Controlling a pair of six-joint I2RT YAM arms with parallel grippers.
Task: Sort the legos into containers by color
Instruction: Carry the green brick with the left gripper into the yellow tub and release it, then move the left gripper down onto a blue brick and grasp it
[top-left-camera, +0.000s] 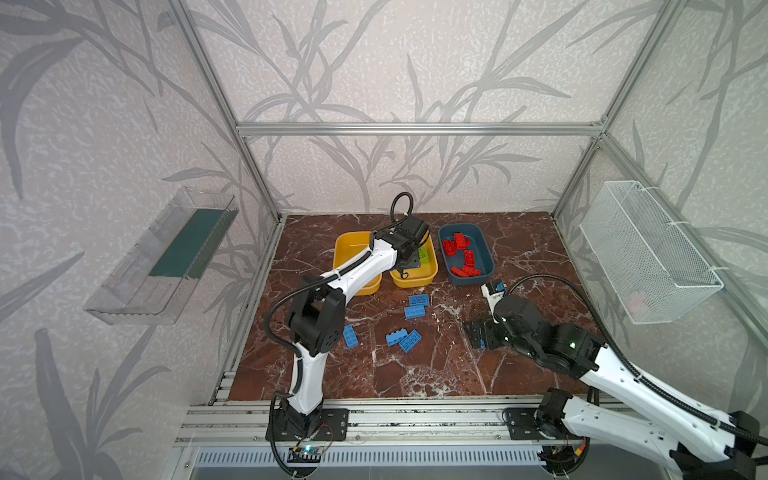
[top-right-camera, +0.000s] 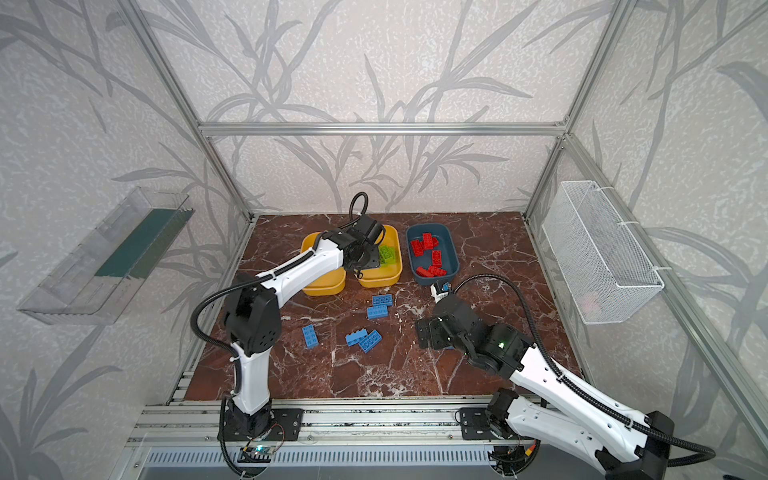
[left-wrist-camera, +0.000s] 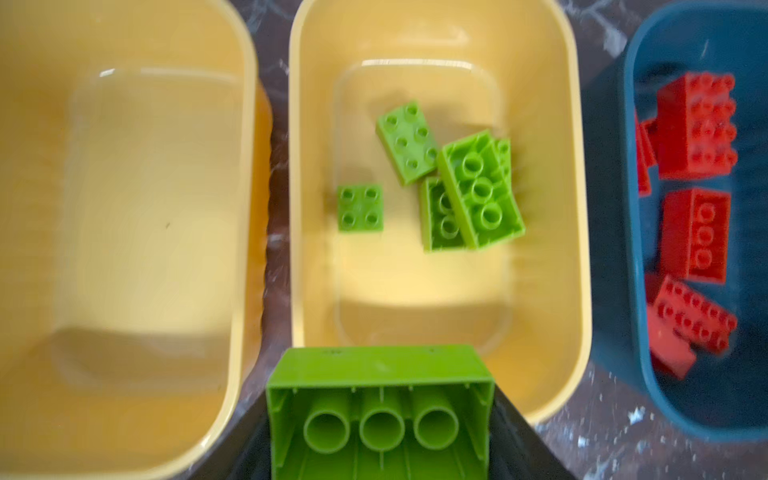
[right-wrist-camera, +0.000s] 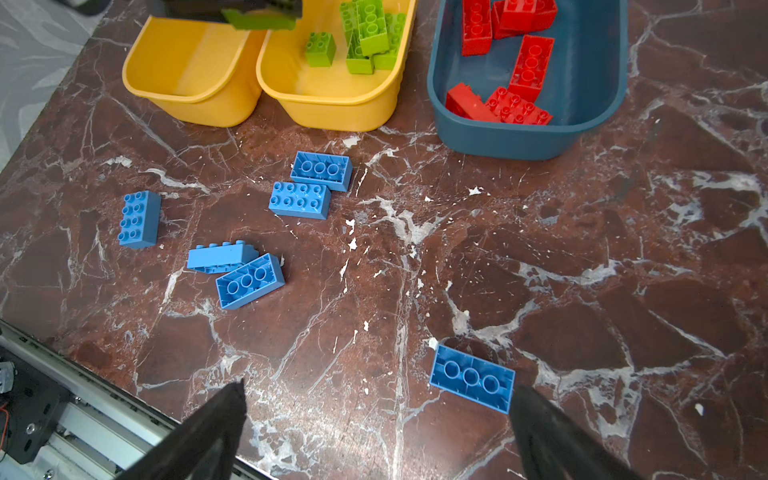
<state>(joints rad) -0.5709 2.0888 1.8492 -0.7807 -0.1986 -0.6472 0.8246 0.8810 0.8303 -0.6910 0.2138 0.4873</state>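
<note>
One green lego in L claw, wrist cams only; R claw wide, empty.

We log: green lego cut off by the blurred left wrist view's edge | left arm hides much of the 11 o'clock yellow tub | blue lego at 4 o'clock, only a sliver visible beneath the right arm | pinkish shape in wire basket too faint to name.
</note>
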